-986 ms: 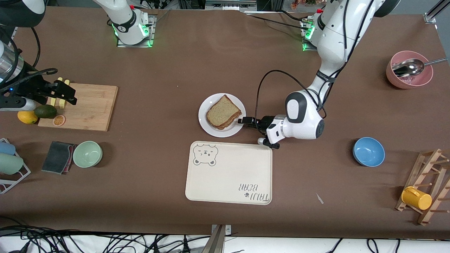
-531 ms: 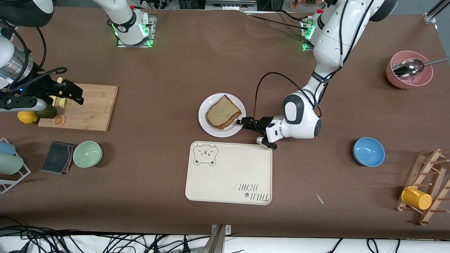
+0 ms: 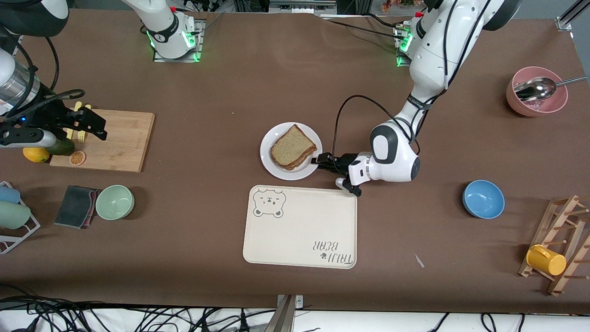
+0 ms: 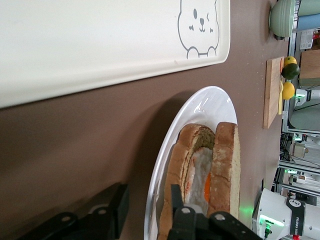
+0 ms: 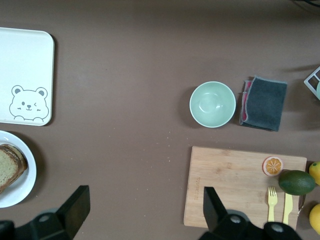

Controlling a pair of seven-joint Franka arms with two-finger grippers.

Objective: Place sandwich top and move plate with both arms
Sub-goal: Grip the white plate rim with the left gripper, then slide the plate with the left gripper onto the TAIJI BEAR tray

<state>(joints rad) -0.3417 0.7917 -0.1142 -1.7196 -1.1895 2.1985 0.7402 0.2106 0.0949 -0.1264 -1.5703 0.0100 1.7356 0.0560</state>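
Observation:
The white plate (image 3: 278,169) sits mid-table, and the sandwich top (image 3: 293,146), a plain brown slice, lies on it over a lower slice. In the left wrist view, egg shows between the top slice (image 4: 227,165) and the lower one. My left gripper (image 3: 321,162) is low at the plate's edge toward the left arm's end of the table. It is open, its jaws (image 4: 147,192) straddling the plate rim (image 4: 165,165) with a gap on each side. My right gripper (image 3: 93,124) is open and empty over the wooden cutting board (image 3: 115,140). It also shows in the right wrist view (image 5: 145,200).
A cream bear tray (image 3: 299,226) lies just nearer the camera than the plate. A green bowl (image 3: 115,202), grey cloth (image 3: 76,206), avocado (image 3: 60,146) and lemon (image 3: 35,154) lie toward the right arm's end. A blue bowl (image 3: 483,198), pink bowl with spoon (image 3: 536,97) and rack with yellow cup (image 3: 546,259) stand toward the left arm's end.
The left arm has eased slightly toward the plate, with its jaws staying at the rim. The right gripper has shifted a little over the cutting board. The sandwich and plate have not moved.

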